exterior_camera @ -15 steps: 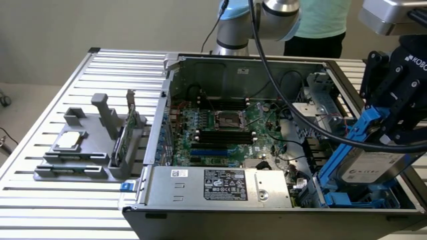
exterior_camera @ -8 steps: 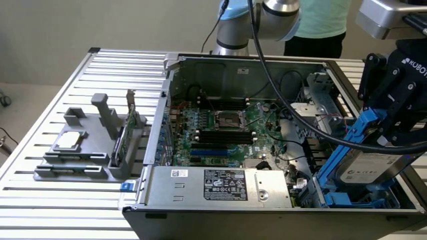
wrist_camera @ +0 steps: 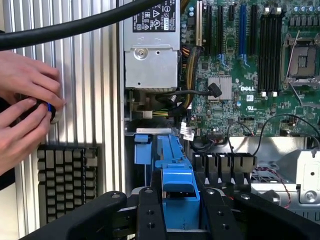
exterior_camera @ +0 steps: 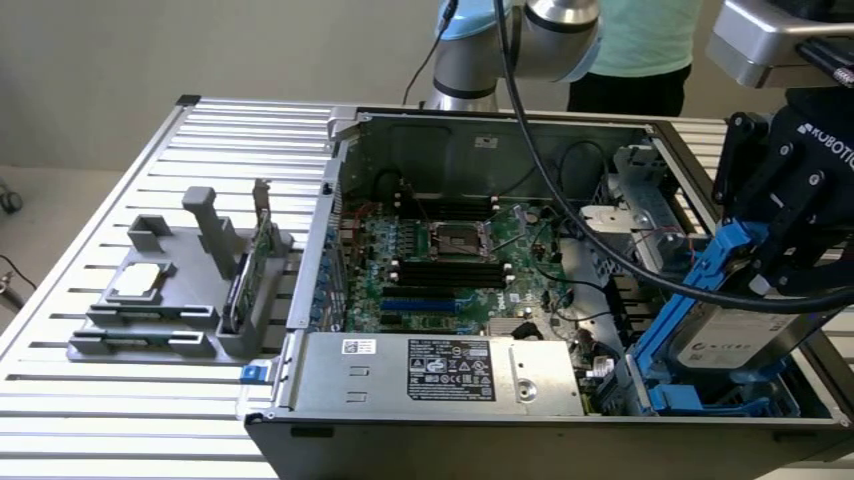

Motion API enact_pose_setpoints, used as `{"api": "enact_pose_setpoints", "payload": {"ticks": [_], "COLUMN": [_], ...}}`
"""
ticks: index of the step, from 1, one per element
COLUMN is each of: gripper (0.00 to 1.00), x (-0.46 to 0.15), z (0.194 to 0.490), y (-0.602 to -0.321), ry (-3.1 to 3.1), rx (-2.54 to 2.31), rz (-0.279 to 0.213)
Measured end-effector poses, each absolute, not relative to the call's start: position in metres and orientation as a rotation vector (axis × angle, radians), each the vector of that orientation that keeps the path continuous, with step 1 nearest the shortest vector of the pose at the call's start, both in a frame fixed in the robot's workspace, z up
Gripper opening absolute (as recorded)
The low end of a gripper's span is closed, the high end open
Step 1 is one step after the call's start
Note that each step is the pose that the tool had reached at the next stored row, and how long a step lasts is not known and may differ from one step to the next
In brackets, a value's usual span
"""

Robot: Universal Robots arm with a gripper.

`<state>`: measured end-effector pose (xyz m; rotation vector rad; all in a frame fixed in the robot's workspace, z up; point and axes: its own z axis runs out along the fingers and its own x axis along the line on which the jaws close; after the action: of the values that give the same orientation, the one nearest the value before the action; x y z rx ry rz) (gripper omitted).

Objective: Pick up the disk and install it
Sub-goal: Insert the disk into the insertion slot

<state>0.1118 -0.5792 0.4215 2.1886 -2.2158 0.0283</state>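
Though tilted (blue-railed), the disk (exterior_camera: 727, 335) clamped inside the tool (exterior_camera: 781, 272).

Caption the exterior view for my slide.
Black gripper holds silver-grey hard drive with blue rails, tilted, over the open computer case.

Behind the computer case (exterior_camera: 467, 450) rises a silver-grey arm (exterior_camera: 467, 70) with rounded joints and a pale blue cap. A thick black cable (wrist_camera: 75, 26) runs from it over the case to the gripper (exterior_camera: 787, 265), black with white lettering on its side. Its flat black fingers (wrist_camera: 150, 215) carry small round screws.
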Motion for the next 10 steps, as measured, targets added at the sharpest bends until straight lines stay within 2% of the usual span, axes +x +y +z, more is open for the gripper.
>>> {"api": "enact_pose_setpoints", "payload": {"ticks": [10], "gripper": [0.32], "x": [0.1118], "z": [0.4128], "y": [-0.5792], "ry": [-2.218], "rx": [2.189], "rz": [0.025]}}
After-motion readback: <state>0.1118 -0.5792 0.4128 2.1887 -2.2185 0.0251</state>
